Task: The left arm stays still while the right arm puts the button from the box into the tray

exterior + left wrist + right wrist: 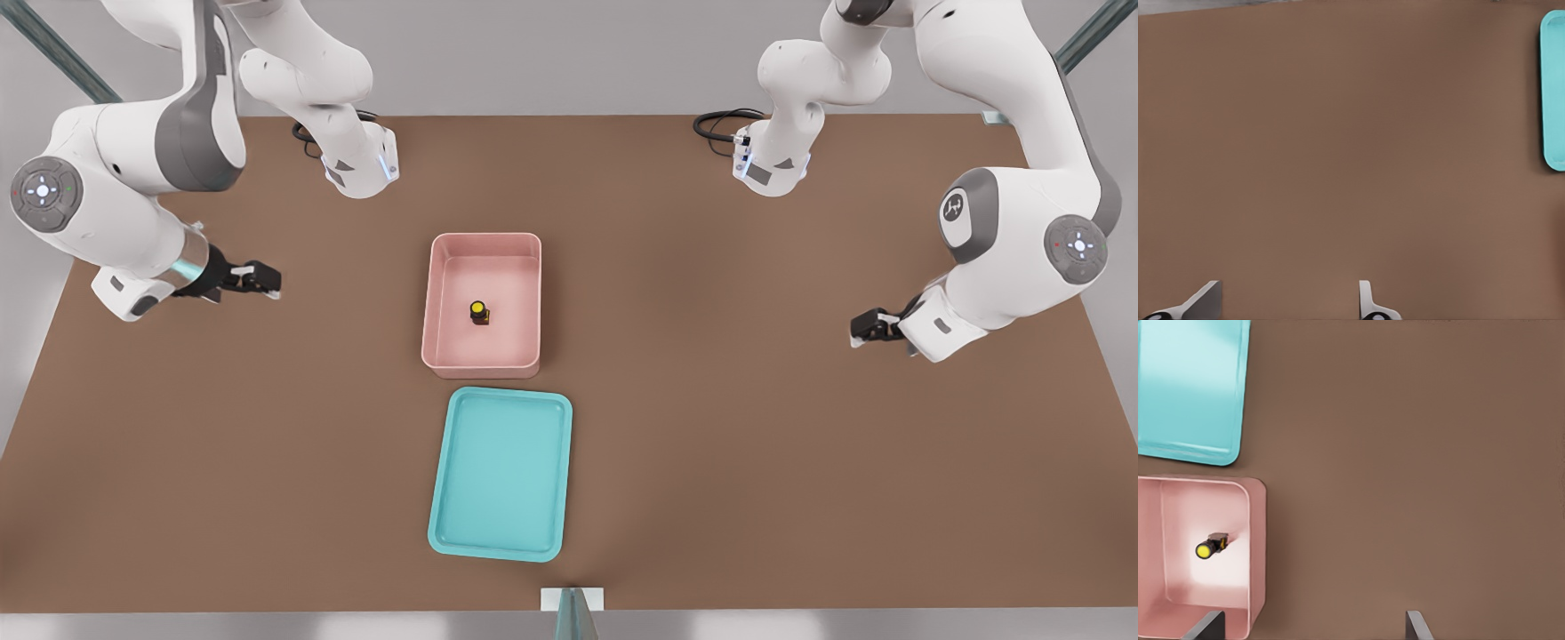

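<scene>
**The button sits in the pink box, and the gripper waits off to the side**

Closest to the front view is the blue-green tray (500, 475); it lies flat on the brown table (756, 462), and its long side runs away from the camera; nothing is in it. Just behind the tray is the pink box (484, 252); the two are near each other but do not touch, with a thin strip of table between them. The button (479, 312) is inside the box, about in the middle of its floor; its yellow cap shows on top of a small dark base, and it does not touch the walls.

The right arm (133, 178) is on the front view's left; its gripper (258, 281) is beside the box on that side, well apart from it, and over bare table. In the right wrist view the two fingers (1210, 628) are spread wide with nothing between them; the box and the button (1210, 547) lie off to one side of them, and the tray (1191, 387) is past the box.
</scene>
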`<state>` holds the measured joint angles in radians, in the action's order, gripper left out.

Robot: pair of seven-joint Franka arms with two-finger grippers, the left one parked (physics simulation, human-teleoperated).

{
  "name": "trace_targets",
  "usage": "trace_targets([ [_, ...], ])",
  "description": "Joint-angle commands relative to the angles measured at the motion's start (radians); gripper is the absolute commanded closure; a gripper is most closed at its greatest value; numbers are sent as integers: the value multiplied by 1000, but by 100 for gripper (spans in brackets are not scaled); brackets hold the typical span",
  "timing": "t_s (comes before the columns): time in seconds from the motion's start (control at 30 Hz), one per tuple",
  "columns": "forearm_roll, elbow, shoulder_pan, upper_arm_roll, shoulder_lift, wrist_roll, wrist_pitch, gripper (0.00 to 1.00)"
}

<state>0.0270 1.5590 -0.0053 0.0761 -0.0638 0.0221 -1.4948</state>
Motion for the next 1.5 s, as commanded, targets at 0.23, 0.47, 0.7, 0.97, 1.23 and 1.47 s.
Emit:
trace_targets([
  [0.23, 11, -68, 403, 8, -77, 409, -27, 0],
  [0.47, 30, -50, 642, 16, -166, 688, -208, 0],
  [0.7, 25, 105, 653, 17, -243, 710, -378, 0],
  [0.97, 25, 334, 643, 14, -229, 685, -697, 0],
  [1.23, 25, 382, 630, 10, -269, 630, -719, 1],
  [1.47, 33, 512, 570, 8, -255, 506, -883, 0],
])
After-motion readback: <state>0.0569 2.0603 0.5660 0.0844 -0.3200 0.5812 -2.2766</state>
